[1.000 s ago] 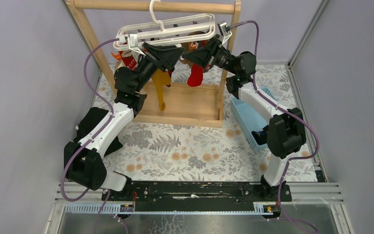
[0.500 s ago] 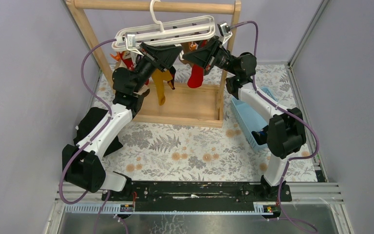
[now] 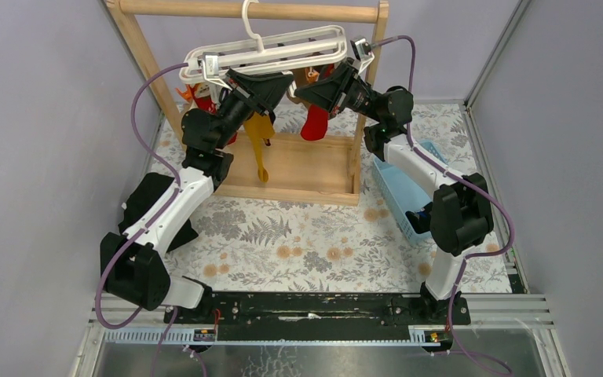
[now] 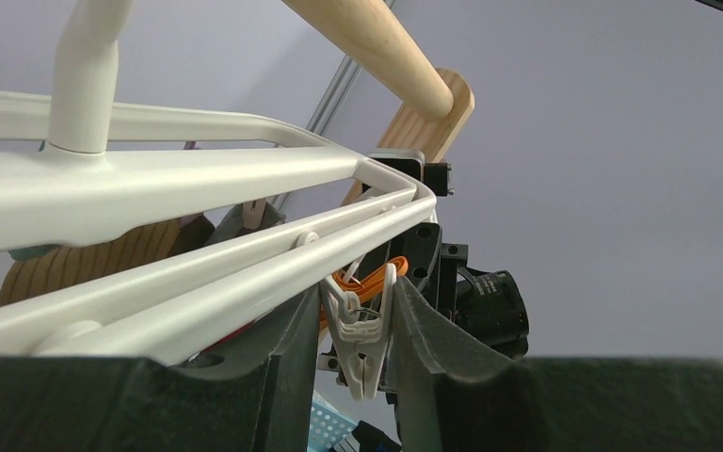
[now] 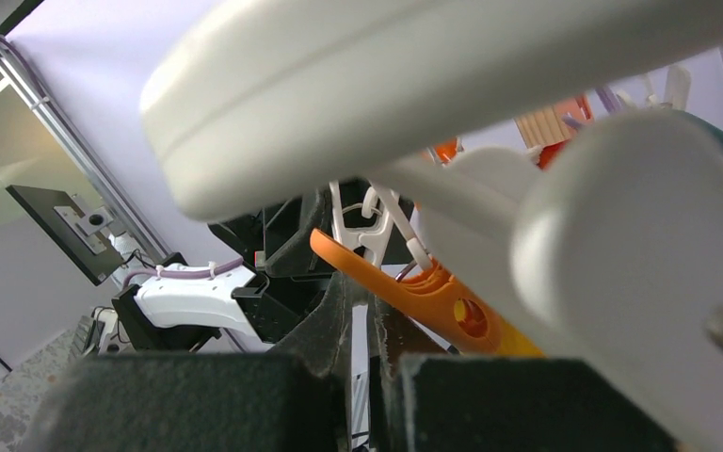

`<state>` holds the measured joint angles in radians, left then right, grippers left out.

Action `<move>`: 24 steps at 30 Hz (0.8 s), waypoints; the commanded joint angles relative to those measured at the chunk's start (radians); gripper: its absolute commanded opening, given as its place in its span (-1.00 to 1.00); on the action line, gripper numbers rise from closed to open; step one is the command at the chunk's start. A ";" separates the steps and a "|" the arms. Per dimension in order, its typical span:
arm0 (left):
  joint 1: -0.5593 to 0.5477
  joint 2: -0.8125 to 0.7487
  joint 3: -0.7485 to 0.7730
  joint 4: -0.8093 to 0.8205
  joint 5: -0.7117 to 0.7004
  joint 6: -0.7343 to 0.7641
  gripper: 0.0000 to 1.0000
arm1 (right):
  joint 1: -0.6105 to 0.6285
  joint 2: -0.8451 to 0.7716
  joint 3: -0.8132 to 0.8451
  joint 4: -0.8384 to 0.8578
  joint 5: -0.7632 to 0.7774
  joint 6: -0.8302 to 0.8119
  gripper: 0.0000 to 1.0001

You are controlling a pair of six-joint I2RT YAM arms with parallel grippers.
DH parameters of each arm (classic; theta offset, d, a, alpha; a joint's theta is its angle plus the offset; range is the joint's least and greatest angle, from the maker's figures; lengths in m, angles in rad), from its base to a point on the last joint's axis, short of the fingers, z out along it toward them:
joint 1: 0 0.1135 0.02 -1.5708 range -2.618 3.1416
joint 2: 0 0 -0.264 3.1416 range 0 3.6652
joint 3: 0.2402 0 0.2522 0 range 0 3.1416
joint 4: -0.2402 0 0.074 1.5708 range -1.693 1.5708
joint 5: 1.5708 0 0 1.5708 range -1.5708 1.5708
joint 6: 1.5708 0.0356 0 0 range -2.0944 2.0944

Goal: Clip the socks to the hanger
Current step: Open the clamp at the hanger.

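The white, parallel-barred hanger point(image 3: 283, 50) hangs from the far wooden rail point(image 3: 204, 9) with a mustard sock point(image 3: 259, 141) and a red sock point(image 3: 314, 122) dangling beneath, the left gripper point(image 4: 353, 353) spread around a white clip point(image 4: 360, 330), the right gripper point(image 5: 369, 325) nearly clenched.

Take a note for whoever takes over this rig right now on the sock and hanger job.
Left gripper: jaws stand either side of a white clip under the hanger; I cannot tell whether they press it.
Right gripper: jaws nearly together beside an orange piece; grip unclear.
Socks: a mustard sock and a red sock hang below the hanger, with red fabric at its left end.
Done: not confirmed, since the clips on them are hidden.
Left: verify each clip, then check the blue basket.
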<state>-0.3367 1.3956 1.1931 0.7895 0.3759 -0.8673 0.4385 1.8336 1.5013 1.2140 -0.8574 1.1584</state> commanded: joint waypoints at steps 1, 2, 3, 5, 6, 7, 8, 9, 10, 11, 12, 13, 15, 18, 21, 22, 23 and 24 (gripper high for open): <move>0.004 -0.030 0.003 0.080 -0.017 -0.022 -1.00 | 0.002 -0.025 -0.018 0.023 -0.042 0.010 -1.00; 0.004 -0.030 0.002 0.078 -0.017 -0.023 -1.00 | 0.001 -0.032 -0.025 0.021 -0.037 0.004 -0.89; 0.004 -0.030 0.000 0.078 -0.016 -0.024 -1.00 | 0.001 -0.039 -0.035 0.020 -0.030 -0.002 -0.71; 0.004 -0.032 -0.002 0.077 -0.014 -0.024 -1.00 | 0.002 -0.057 -0.056 0.002 -0.025 -0.024 -0.38; 0.003 -0.032 -0.004 0.076 -0.014 -0.024 -1.00 | 0.002 -0.068 -0.070 -0.007 -0.021 -0.035 -0.27; 0.004 -0.033 -0.006 0.075 -0.014 -0.024 -1.00 | 0.001 -0.079 -0.084 -0.014 -0.017 -0.048 -0.19; 0.004 -0.036 -0.007 0.074 -0.014 -0.024 -1.00 | 0.002 -0.090 -0.100 -0.023 -0.014 -0.059 -0.13; 0.004 -0.036 -0.010 0.074 -0.016 -0.025 -1.00 | 0.001 -0.103 -0.117 -0.029 -0.010 -0.071 -0.06; 0.004 -0.038 -0.011 0.074 -0.017 -0.025 -1.00 | 0.002 -0.116 -0.138 -0.032 -0.008 -0.080 -0.03; 0.004 -0.040 -0.012 0.073 -0.018 -0.026 -1.00 | 0.001 -0.129 -0.159 -0.039 -0.005 -0.094 0.00; 0.004 -0.040 -0.012 0.070 -0.019 -0.027 -1.00 | 0.002 -0.146 -0.179 -0.049 -0.002 -0.107 0.01; 0.004 -0.041 -0.012 0.063 -0.021 -0.028 -1.00 | 0.002 -0.162 -0.202 -0.059 0.002 -0.120 0.02; 0.004 -0.043 -0.013 0.049 -0.030 -0.036 -1.00 | 0.001 -0.195 -0.251 -0.075 0.010 -0.148 0.03; 0.004 -0.044 -0.025 0.033 -0.052 -0.055 -1.00 | 0.001 -0.254 -0.324 -0.122 0.029 -0.205 0.03; 0.004 -0.045 -0.045 0.028 -0.063 -0.065 -1.00 | 0.002 -0.330 -0.388 -0.250 0.061 -0.315 0.04; 0.004 -0.044 -0.051 0.025 -0.069 -0.067 -1.00 | 0.001 -0.365 -0.409 -0.324 0.082 -0.373 0.04; 0.004 -0.044 -0.056 0.024 -0.071 -0.069 -1.00 | 0.002 -0.400 -0.429 -0.444 0.132 -0.466 0.04; 0.004 -0.044 -0.061 0.023 -0.075 -0.069 -1.00 | 0.002 -0.442 -0.445 -0.554 0.191 -0.549 0.04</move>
<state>-0.3340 1.3777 1.1542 0.7921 0.3260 -0.9154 0.4438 1.5375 1.0966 0.9478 -0.8116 0.8963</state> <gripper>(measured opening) 0.303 0.517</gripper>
